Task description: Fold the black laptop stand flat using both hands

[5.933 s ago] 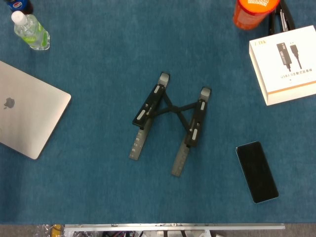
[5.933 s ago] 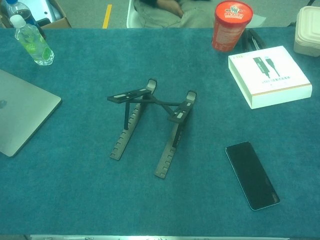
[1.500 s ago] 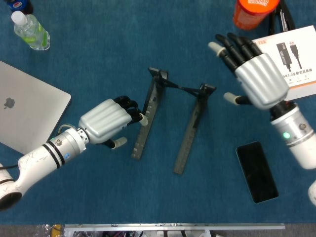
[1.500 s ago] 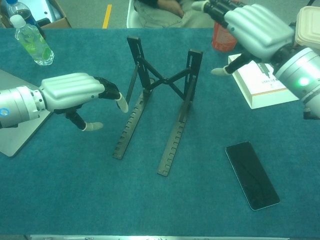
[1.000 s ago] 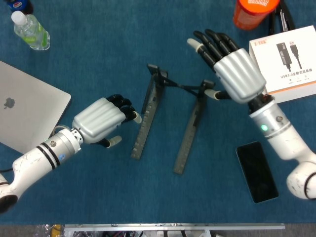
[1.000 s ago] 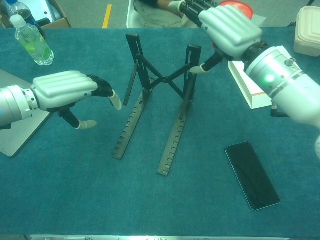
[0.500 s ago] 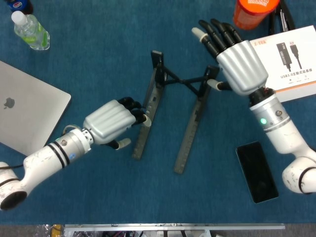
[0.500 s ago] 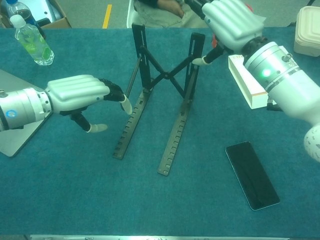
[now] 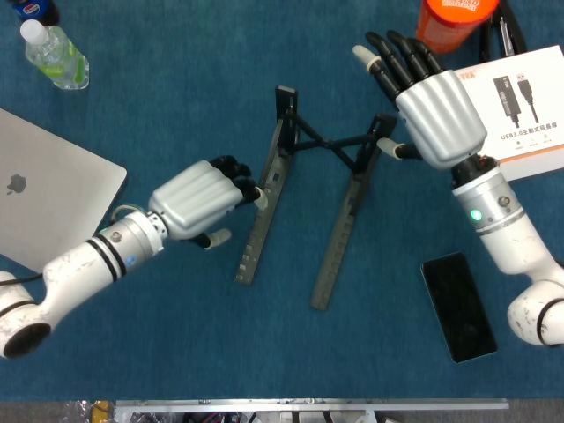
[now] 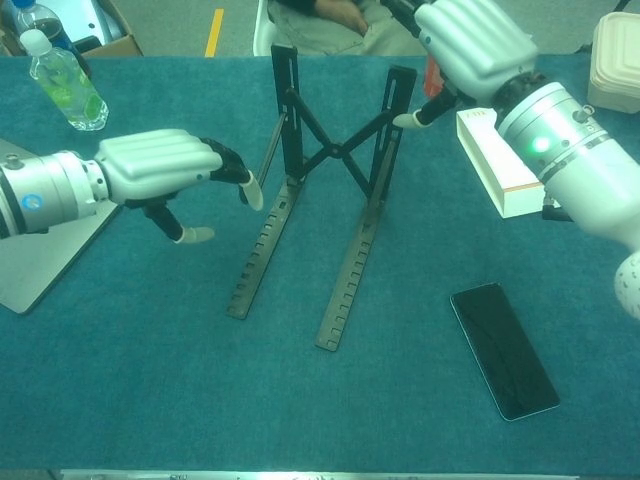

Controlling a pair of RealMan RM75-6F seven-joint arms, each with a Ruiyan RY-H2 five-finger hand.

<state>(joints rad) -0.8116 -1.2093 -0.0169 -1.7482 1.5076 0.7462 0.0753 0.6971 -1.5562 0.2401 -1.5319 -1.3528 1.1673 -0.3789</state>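
The black laptop stand (image 9: 304,189) has its two notched base rails flat on the blue cloth, with both upper arms raised upright and a crossed brace between them; it shows likewise in the chest view (image 10: 322,190). My left hand (image 9: 198,201) reaches in from the left with bent fingers, and its fingertips (image 9: 258,196) hang just short of the left upright arm. Its thumb hangs apart below, as the chest view (image 10: 160,165) also shows. My right hand (image 9: 436,110) hovers with its fingers spread, the thumb against the top of the right upright arm; it appears again in the chest view (image 10: 470,45).
A silver laptop (image 9: 44,203) lies at the left edge, a water bottle (image 9: 55,55) at the far left. An orange cup (image 9: 454,22) and a white box (image 9: 520,97) sit at the far right. A black phone (image 9: 458,306) lies at the near right.
Both hands have come in since the first frames and the stand's upper arms now stand upright. In the last second the left hand moved slightly toward the back, beside the left rail, and the right thumb stayed on the right arm.
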